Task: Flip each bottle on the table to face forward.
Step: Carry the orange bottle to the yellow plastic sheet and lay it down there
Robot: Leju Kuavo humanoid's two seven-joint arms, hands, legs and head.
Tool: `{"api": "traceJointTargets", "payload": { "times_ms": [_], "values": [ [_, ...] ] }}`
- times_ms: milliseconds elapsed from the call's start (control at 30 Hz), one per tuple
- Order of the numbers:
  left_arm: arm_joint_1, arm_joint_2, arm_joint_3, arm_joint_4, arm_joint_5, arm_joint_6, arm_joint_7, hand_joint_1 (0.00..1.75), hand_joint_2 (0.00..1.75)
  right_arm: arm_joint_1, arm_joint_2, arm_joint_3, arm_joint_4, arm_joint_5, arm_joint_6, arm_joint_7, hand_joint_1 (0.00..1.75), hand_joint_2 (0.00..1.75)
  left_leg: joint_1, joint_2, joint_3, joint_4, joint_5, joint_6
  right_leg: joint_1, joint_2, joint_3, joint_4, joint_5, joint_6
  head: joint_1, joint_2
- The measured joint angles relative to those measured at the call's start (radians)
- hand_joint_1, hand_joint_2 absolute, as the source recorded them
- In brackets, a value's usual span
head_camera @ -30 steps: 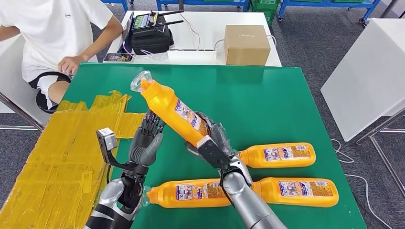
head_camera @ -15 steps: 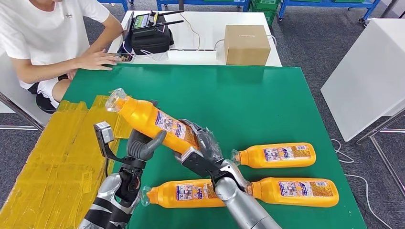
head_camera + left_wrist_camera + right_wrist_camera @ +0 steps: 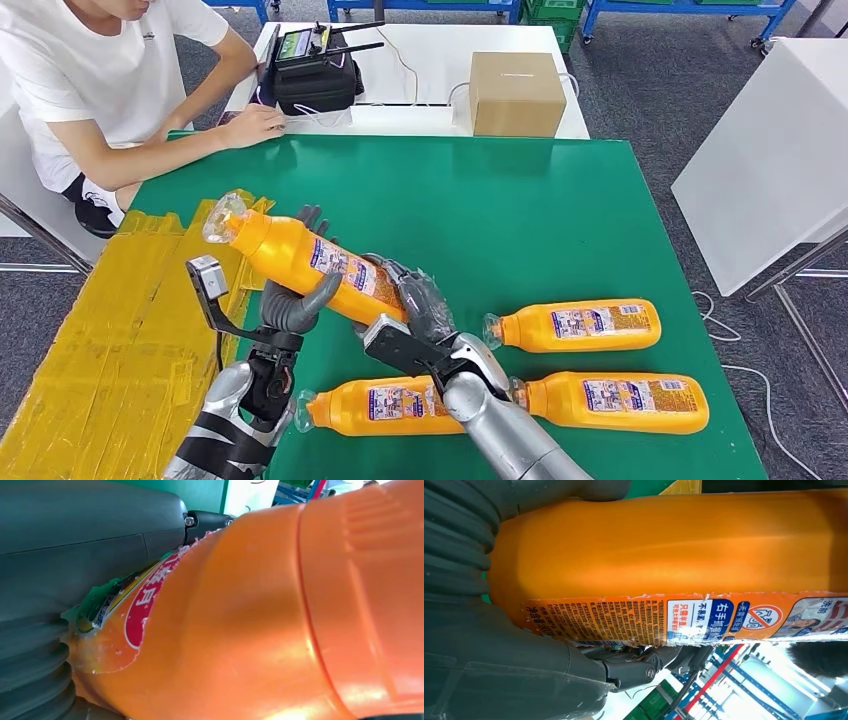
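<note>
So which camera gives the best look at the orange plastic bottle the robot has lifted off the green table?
The head view: the whole orange plastic bottle shows there, tilted, clear cap up-left, between the left hand and right hand. The left wrist view shows its orange side and a torn label edge; the right wrist view shows its body and printed label strip.

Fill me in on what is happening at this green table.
The robot holds one orange bottle up off the green table, its right hand gripping the lower body and its left hand gripping it nearer the neck. The cap end points to its left. Three more orange bottles lie flat on the table, caps to the left. A person sits at the far left corner.
</note>
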State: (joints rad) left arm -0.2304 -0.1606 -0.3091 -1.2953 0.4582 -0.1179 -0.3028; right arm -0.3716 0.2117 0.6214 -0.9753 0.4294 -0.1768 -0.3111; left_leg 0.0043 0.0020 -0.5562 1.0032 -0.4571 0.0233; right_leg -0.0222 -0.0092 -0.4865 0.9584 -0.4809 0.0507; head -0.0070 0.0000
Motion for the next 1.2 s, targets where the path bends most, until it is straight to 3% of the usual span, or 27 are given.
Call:
{"api": "traceJointTargets", "payload": {
  "times_ms": [600,667,733,800,967,1200],
  "values": [
    [0.005,-0.001,0.009,-0.009,0.016,0.001,-0.009,1.75,1.75,-0.012,0.0,0.015,0.018,-0.002,-0.01,0.0,1.75,1.75,0.0,0.0,0.0,0.0,0.0,0.0,0.0,0.0,0.0,0.0,0.0,0.0,0.0,0.0],
    [0.005,-0.003,0.01,-0.009,0.015,0.002,-0.01,1.75,1.75,-0.01,0.0,0.016,0.021,-0.004,-0.017,-0.001,1.06,1.75,0.0,0.0,0.0,0.0,0.0,0.0,0.0,0.0,0.0,0.0,0.0,0.0,0.0,0.0],
    [0.004,-0.005,0.01,-0.009,0.011,0.004,-0.012,1.75,1.75,-0.004,0.0,0.016,0.023,-0.008,-0.028,-0.004,0.18,1.75,0.0,0.0,0.0,0.0,0.0,0.0,0.0,0.0,0.0,0.0,0.0,0.0,0.0,0.0],
    [0.004,-0.006,0.011,-0.011,0.005,0.01,-0.015,1.75,1.75,0.004,-0.001,0.016,0.022,-0.011,-0.035,-0.007,0.0,1.75,0.0,0.0,0.0,0.0,0.0,0.0,0.0,0.0,0.0,0.0,0.0,0.0,0.0,0.0],
    [0.005,-0.005,0.011,-0.04,-0.141,0.129,-0.088,1.75,1.75,0.039,-0.014,0.011,-0.034,-0.016,-0.069,-0.012,0.0,1.75,0.0,0.0,0.0,0.0,0.0,0.0,0.0,0.0,0.0,0.0,0.0,0.0,0.0,0.0],
    [0.017,0.012,0.011,-0.128,-0.417,0.311,-0.154,1.75,1.75,0.155,-0.07,-0.016,-0.317,-0.006,-0.123,-0.021,0.0,1.75,0.0,0.0,-0.001,0.0,0.0,0.0,0.0,0.0,-0.001,0.0,0.0,0.0,0.0,0.0]
  ]
}}
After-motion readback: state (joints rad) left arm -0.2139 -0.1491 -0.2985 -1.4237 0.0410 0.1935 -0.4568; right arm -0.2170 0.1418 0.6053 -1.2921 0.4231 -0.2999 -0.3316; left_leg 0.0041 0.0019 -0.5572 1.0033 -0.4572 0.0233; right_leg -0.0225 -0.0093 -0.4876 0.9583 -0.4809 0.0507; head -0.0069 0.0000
